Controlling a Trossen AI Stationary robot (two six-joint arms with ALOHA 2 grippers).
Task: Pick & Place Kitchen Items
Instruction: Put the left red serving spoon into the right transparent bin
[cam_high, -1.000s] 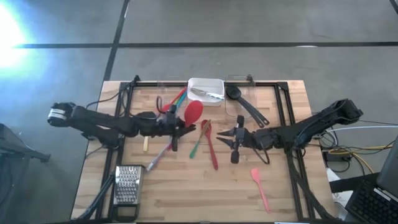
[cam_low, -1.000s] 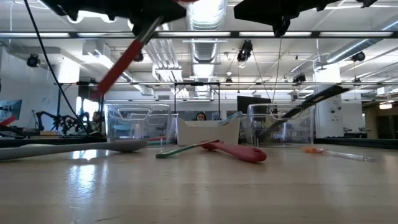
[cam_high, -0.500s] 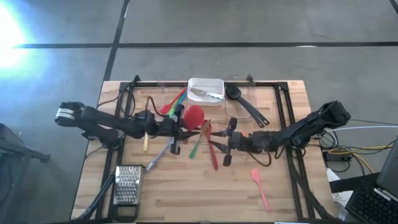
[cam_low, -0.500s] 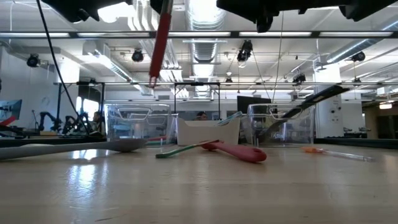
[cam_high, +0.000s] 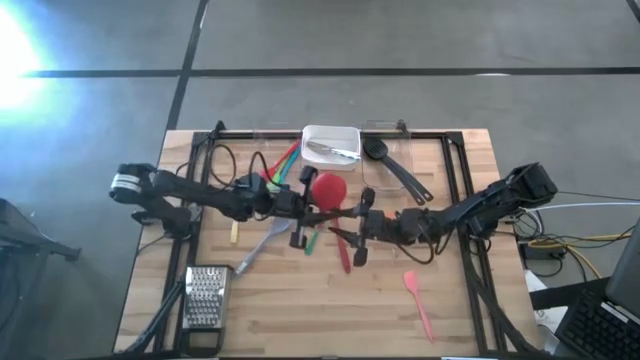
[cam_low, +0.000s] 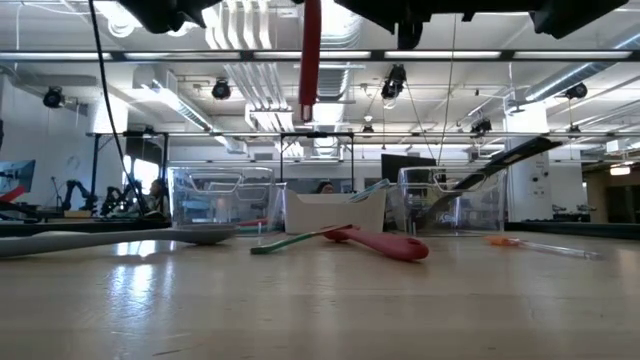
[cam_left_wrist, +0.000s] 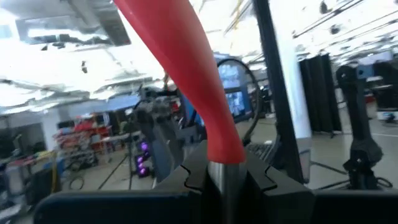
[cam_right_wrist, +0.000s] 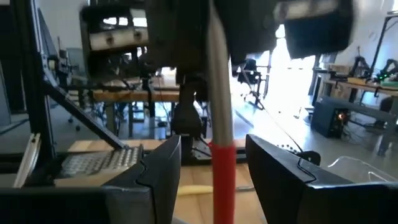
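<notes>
A red spoon with a red head (cam_high: 328, 188), a metal shaft and a red handle (cam_low: 310, 50) is held high above the table's middle by my left gripper (cam_high: 303, 212), which is shut on it. My right gripper (cam_high: 358, 225) is open just to the spoon's right. In the right wrist view its fingers (cam_right_wrist: 155, 168) stand on either side of the spoon's handle (cam_right_wrist: 222, 180) with a gap on each side. More utensils lie on the table: a red one (cam_high: 342, 252), a green one (cam_high: 310, 240), a grey spoon (cam_high: 258, 248) and a pink spatula (cam_high: 418, 298). My left gripper pinches the spoon's metal shaft (cam_left_wrist: 224, 177) between its two fingers, just below the red neck of the head. The fingers come level from the table's left and lie across the shaft. The spoon is lifted clear, about upright, head up and handle hanging below.
A white bin (cam_high: 330, 143) with metal cutlery stands at the far middle, with coloured utensils (cam_high: 280, 165) to its left and a black slotted spoon (cam_high: 395, 170) to its right. A metal grater (cam_high: 205, 297) lies near the front left.
My left gripper has carried the red spoon toward the table's right and turned it, so its handle now hangs straight down instead of slanting. My right gripper has moved toward the table's left, up to the spoon's handle.
</notes>
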